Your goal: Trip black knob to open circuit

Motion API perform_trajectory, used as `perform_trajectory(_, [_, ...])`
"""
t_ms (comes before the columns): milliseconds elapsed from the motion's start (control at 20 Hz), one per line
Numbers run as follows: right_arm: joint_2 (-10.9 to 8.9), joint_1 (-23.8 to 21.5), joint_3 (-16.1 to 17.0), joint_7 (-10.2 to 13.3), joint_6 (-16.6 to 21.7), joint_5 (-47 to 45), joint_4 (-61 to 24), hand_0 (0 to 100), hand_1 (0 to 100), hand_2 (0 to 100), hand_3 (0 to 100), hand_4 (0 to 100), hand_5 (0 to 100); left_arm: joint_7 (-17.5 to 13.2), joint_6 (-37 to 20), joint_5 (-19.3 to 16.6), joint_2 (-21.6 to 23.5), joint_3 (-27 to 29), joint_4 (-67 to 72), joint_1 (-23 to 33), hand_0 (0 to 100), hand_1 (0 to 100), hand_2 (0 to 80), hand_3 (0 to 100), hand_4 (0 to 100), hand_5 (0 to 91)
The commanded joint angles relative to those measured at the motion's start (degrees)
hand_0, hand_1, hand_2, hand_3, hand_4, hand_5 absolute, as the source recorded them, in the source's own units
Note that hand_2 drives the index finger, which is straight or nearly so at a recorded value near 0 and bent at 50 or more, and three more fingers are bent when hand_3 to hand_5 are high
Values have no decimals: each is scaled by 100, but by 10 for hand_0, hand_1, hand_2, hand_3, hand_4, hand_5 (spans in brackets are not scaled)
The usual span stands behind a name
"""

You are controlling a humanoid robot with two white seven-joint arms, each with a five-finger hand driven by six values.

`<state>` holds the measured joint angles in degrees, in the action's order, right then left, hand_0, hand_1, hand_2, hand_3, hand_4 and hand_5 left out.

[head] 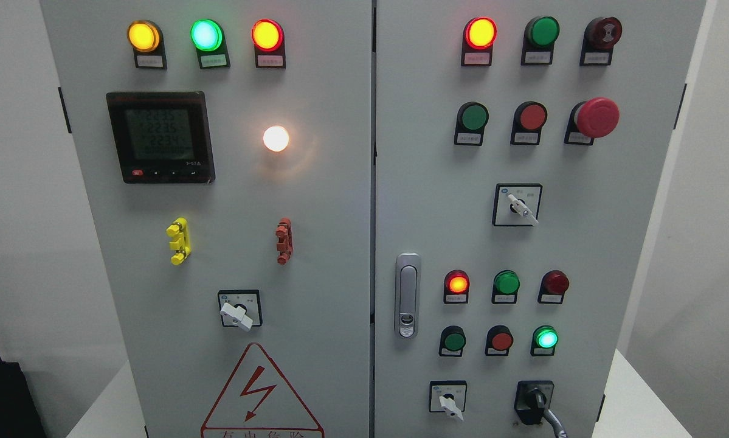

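Black knob at cabinet's lower right — one grey finger visible

Control cabinet: cut-off and unreadable parts
Warning sign at the cabinet's bottom edge is cropped; lamp label plates and meter digits too small to read.

Electrical lab or plant room, grey control cabinet, indicator lamps, digital meter, plain white walls
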<state>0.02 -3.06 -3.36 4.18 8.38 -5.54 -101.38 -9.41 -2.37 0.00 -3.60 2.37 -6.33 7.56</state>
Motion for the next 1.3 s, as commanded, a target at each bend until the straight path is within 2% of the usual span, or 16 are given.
perform_trajectory(0, [51, -11, 29, 4, 6, 0, -13, 0, 0, 0, 1000, 1000, 996, 1, 17, -132, 0, 0, 0, 0, 120, 389, 0, 0, 0, 0])
perform_trajectory(351, [42, -72, 29, 4, 23, 0, -119, 0, 0, 0, 1000, 1000, 986, 1, 9, -132, 0, 0, 0, 0, 120, 389, 0, 0, 0, 0])
perform_trajectory(601, [51, -168, 29, -5, 32, 0, -215, 0, 0, 0, 1000, 1000, 935, 1, 9, -132, 0, 0, 0, 0, 120, 389, 0, 0, 0, 0])
perform_trajectory(1052, [51, -555, 29, -5, 41, 0, -593, 0, 0, 0, 1000, 924, 882, 1, 17, -132, 0, 0, 0, 0, 120, 389, 0, 0, 0, 0])
perform_trajectory(1252, [60, -775, 29, -14, 59, 0, -751, 0, 0, 0, 1000, 856, 846, 1, 9, -132, 0, 0, 0, 0, 120, 389, 0, 0, 0, 0])
